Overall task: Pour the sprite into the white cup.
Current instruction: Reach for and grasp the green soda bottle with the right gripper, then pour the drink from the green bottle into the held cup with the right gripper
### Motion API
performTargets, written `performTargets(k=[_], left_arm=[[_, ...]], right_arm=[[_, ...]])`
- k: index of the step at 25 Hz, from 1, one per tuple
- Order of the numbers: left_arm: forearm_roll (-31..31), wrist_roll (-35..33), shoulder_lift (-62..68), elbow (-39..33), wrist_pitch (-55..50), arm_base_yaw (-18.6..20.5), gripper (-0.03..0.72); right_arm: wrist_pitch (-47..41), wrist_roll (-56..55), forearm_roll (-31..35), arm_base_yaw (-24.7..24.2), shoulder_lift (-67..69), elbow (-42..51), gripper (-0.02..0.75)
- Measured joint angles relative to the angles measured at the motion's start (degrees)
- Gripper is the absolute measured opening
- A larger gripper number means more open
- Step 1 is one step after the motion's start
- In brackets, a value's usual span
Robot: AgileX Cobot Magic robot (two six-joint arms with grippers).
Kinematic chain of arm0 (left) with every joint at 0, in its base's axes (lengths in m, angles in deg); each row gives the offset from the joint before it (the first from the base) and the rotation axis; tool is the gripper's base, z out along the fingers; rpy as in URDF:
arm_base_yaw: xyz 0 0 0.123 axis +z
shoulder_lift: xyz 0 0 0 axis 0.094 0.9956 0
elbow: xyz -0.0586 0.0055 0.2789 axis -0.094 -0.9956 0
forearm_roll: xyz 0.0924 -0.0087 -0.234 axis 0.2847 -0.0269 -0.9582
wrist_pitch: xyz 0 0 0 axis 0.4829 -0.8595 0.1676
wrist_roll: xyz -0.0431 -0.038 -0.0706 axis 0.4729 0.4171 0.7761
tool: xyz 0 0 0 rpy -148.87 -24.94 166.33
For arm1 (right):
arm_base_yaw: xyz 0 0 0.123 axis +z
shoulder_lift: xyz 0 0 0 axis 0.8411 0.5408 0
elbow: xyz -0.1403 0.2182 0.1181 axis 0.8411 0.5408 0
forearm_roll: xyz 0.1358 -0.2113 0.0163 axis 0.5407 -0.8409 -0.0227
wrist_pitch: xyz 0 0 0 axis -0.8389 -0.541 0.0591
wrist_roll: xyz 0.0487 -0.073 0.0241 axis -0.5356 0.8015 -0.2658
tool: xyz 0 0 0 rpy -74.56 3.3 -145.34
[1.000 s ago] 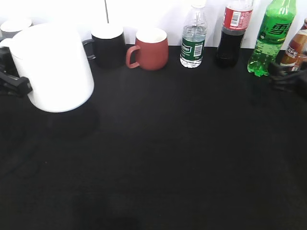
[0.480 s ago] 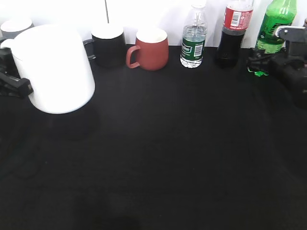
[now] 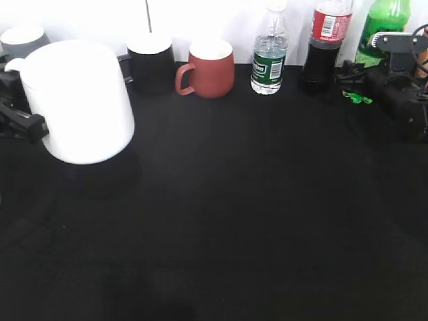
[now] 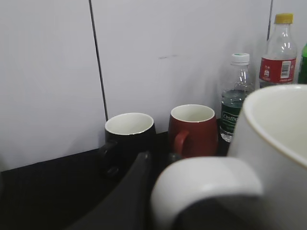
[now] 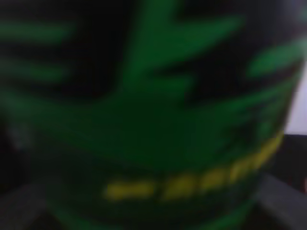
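Nearest me, my left gripper (image 3: 23, 124) is clamped on the handle of the white cup (image 3: 80, 100), which is held tilted in the air over the left of the black table (image 3: 234, 221). Behind it stand a black mug (image 3: 151, 62), a red mug (image 3: 209, 67), a water bottle (image 3: 269, 53) and a cola bottle (image 3: 326, 47). Far right, my right gripper (image 3: 364, 83) is around the sprite (image 3: 382, 23); I cannot tell whether its fingers have closed.

Black table (image 3: 234, 221), white wall (image 4: 182, 48) behind it. Back row along the wall, left to right: grey mug (image 3: 23, 41) at far left, black mug (image 3: 151, 63) with white inside, red mug (image 3: 208, 68) just beside it with handle to the left, clear water bottle (image 3: 269, 55) with green label, dark cola bottle (image 3: 326, 47) with red label. All upright, none touching.
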Motion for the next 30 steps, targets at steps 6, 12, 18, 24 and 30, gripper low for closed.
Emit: performTargets(k=[6, 12, 18, 24, 30], left_arm=[[0.0, 0.0, 0.0, 0.0, -0.2, 0.0, 0.069], [1.0, 0.1, 0.0, 0.0, 1.0, 0.0, 0.069], [4.5, 3.0, 2.8, 0.0, 2.6, -3.9, 0.068], [4.8, 3.4, 10.9, 2.6, 3.1, -9.3, 0.068], [4.9, 0.1, 15.0, 2.8, 5.8, -9.3, 0.068]], right_arm=[[5.2, 3.1, -0.1, 0.0, -1.7, 4.5, 0.445], [13.6, 3.1, -5.3, 0.2, -21.6, 27.4, 0.429], [1.9, 7.2, -7.8, 14.4, -41.2, 39.1, 0.428], [-9.5, 35.6, -10.7, 22.0, -42.0, 34.1, 0.417], [-14.2, 56.2, -13.9, 22.0, -39.2, 28.3, 0.417]])
